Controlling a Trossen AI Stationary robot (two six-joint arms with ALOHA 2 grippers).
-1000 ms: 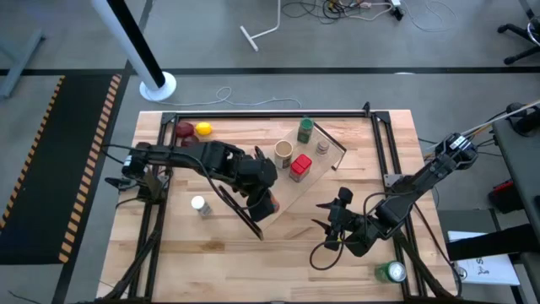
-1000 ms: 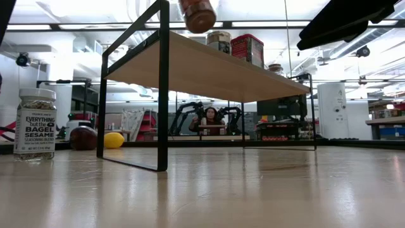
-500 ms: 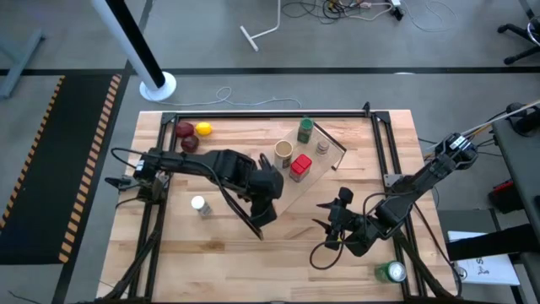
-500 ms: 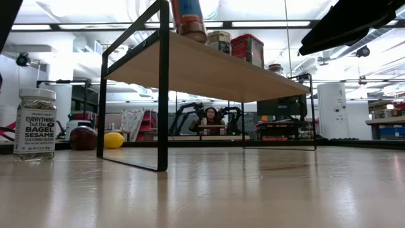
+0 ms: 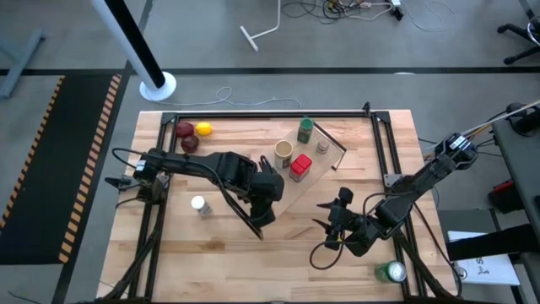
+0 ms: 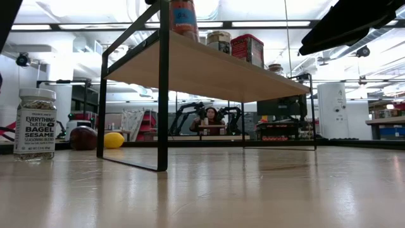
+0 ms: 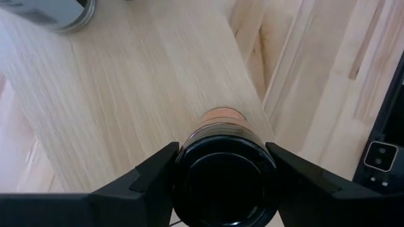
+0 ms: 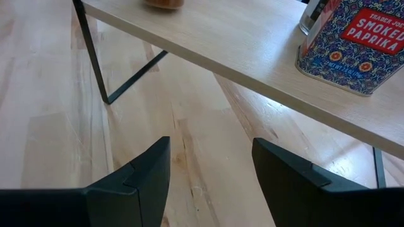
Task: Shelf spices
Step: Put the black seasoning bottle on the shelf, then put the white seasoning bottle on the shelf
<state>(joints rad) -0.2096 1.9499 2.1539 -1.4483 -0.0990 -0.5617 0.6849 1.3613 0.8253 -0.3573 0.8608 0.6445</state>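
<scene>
Currently, by position from left to right:
Fruits: two red [image 5: 186, 135] and one yellow [image 5: 203, 129] at the tabletop's [image 5: 211, 253] far left corner, clear of the shelf.
White-lidded jar: [image 5: 199, 205] upright on the tabletop, left of the shelf, not on it; low view label reads "Everything but the Bagel Sesame".
Left gripper: [image 5: 264, 205] over the shelf's near left end; fingers [image 7: 148, 174] pinch the black-lidded jar on either side just below the lid.
Black-lidded jar: [image 7: 225, 169] upright, base on or just above the board; contact cannot be told.
Shelf: [image 5: 291, 190] pale board on black rails, set at an angle mid-tabletop.
Tan jar: [image 5: 283, 153] on the shelf, behind the red tin.
Red tin: [image 5: 300, 167] on the shelf, marked "Smoked Paprika".
Green-lidded jar: [image 5: 305, 130] at the far end of the shelf.
Grey-lidded jar: [image 5: 322, 146] on the shelf, just right of the green-lidded one.
Right gripper: [image 5: 336, 221] well above the tabletop, right of the shelf, fingers spread, holding nothing.
Can: [image 5: 391, 272] green, near right corner.
</scene>
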